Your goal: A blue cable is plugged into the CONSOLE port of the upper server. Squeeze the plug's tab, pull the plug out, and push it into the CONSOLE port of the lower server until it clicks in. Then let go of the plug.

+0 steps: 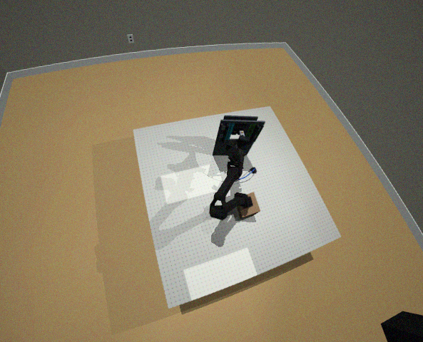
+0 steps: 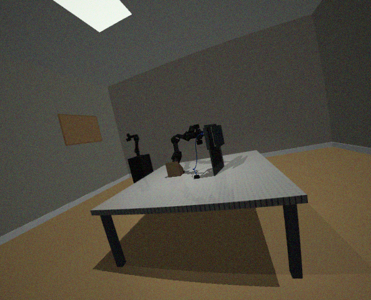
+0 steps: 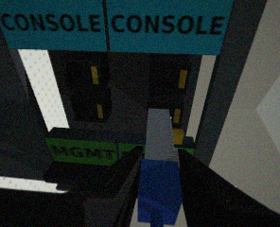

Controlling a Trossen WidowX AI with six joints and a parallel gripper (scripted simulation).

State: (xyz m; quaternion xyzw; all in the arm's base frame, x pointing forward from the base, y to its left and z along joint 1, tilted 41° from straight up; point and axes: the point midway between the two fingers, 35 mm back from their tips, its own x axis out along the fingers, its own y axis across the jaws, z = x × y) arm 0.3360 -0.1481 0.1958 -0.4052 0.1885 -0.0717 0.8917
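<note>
The plug has a blue boot (image 3: 159,189) and a clear grey body (image 3: 158,132). My gripper (image 3: 159,153) (image 2: 201,133) is shut on the plug, a dark finger on each side. The grey body shows along its length in front of the port panel, and its front end overlaps the lower right opening; its depth from the panel is hard to tell. Two teal CONSOLE labels (image 3: 51,23) (image 3: 167,25) sit side by side above dark ports with gold contacts (image 3: 95,75) (image 3: 183,78). The blue cable (image 2: 196,155) (image 1: 245,175) hangs from the gripper to the table.
The dark server rack (image 1: 220,145) (image 2: 216,158) stands upright on the white table (image 1: 292,191) (image 2: 243,187). Green MGMT labels (image 3: 83,152) jut out below the ports, close to the fingers. A small black block (image 1: 252,168) (image 2: 196,176) holds the cable's lower end. A brown box (image 1: 252,208) (image 2: 173,169) sits at the arm's base.
</note>
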